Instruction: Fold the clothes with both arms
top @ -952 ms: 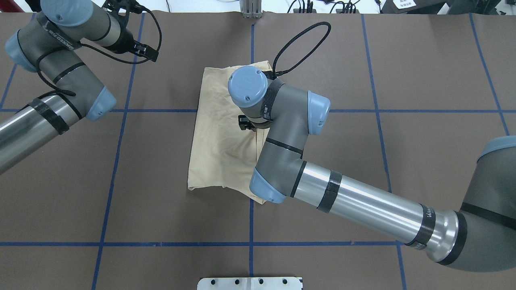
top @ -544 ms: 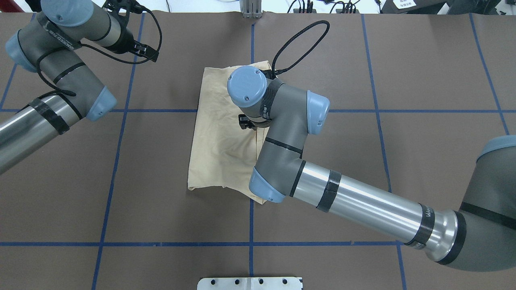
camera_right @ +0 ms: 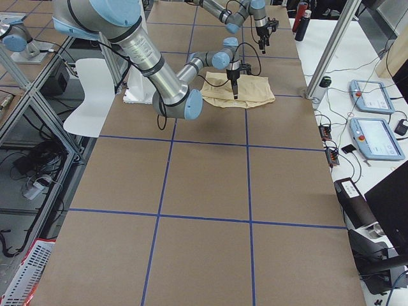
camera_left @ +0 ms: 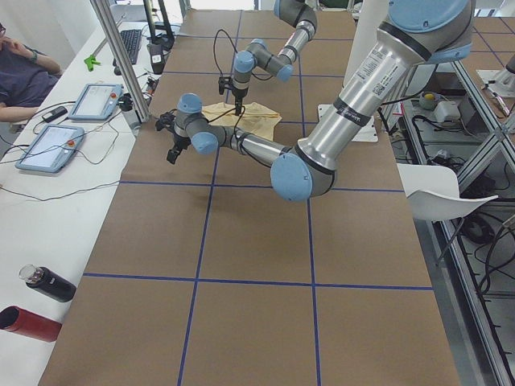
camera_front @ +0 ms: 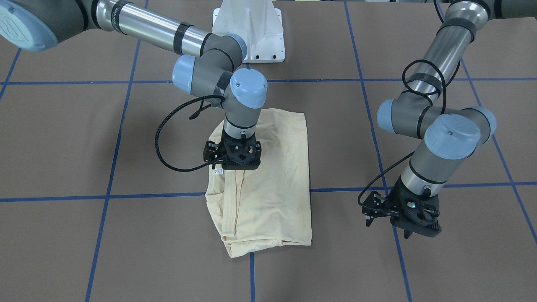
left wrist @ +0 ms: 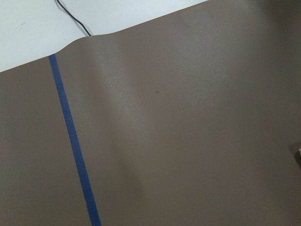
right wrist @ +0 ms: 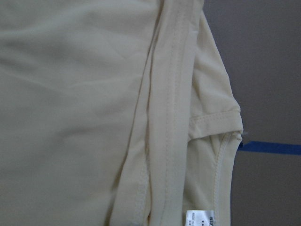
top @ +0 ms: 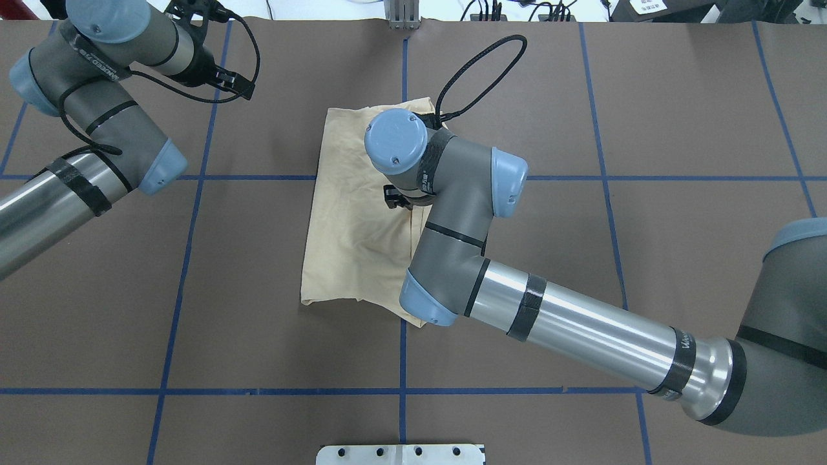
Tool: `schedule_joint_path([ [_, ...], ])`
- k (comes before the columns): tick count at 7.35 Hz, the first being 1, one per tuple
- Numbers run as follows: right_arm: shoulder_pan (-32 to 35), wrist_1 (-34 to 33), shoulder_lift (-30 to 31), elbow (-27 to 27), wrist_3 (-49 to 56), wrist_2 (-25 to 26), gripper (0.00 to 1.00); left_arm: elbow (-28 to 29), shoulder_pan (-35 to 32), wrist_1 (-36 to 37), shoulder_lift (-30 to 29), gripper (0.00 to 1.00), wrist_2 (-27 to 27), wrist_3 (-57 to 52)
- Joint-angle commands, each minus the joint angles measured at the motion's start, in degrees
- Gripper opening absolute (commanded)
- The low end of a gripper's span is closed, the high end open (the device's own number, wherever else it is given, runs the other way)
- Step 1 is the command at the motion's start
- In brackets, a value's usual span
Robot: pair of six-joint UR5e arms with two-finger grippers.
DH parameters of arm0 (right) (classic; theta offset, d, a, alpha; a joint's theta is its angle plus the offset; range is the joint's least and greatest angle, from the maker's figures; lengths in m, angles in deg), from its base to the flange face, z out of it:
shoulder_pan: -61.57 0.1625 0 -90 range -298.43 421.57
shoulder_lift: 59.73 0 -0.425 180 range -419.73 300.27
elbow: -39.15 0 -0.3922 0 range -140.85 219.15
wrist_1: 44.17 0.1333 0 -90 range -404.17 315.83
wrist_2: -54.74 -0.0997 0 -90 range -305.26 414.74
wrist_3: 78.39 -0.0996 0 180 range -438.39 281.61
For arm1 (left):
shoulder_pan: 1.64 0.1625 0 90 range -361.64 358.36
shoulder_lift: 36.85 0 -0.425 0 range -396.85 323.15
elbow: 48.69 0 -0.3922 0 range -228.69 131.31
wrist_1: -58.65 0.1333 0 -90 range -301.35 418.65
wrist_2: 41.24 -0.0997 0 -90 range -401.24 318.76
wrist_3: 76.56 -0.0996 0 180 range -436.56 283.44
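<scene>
The clothes are one pale cream shirt point(camera_front: 272, 176) point(top: 349, 226), lying folded into a tall rectangle at the table's middle. Its neckline and small white label point(right wrist: 200, 219) lie along the edge under my right arm. My right gripper point(camera_front: 233, 162) points straight down onto that edge, with its fingertips hidden beneath the wrist, so I cannot tell whether it is open or shut. The right wrist view is filled with cloth point(right wrist: 70, 117) and stitched hems. My left gripper point(camera_front: 388, 227) hangs open above bare table, well off to the shirt's side and holding nothing.
Blue tape lines point(top: 194, 213) divide the brown table cover. The white pedestal base point(camera_front: 249, 31) stands at the robot's side. Along the far bench are two tablets point(camera_left: 48, 149), bottles point(camera_left: 48, 283), a metal post point(camera_left: 121, 60) and a seated person point(camera_left: 20, 76).
</scene>
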Motion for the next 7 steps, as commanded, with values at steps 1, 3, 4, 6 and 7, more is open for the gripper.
schedule_joint_path([
  [1,-0.23,-0.17,0.27,-0.66,0.36,0.69,0.99,-0.15,0.06,0.00,0.03,1.00,0.00,0.00],
  [3,-0.06,-0.96,0.62,-0.48,2.11,0.78,0.99,-0.15,0.32,0.00,0.03,1.00,0.00,0.00],
  [4,0.29,-4.79,0.53,0.74,4.56,0.70,0.99,-0.24,0.32,0.00,0.55,1.00,0.00,-0.09],
  [6,0.73,-7.82,5.16,6.61,6.69,0.70,0.99,-0.15,0.41,0.00,0.56,1.00,0.00,-0.09],
  [7,1.00,-8.34,9.02,10.81,8.96,0.70,0.99,-0.15,0.41,0.00,0.56,1.00,0.00,-0.09],
])
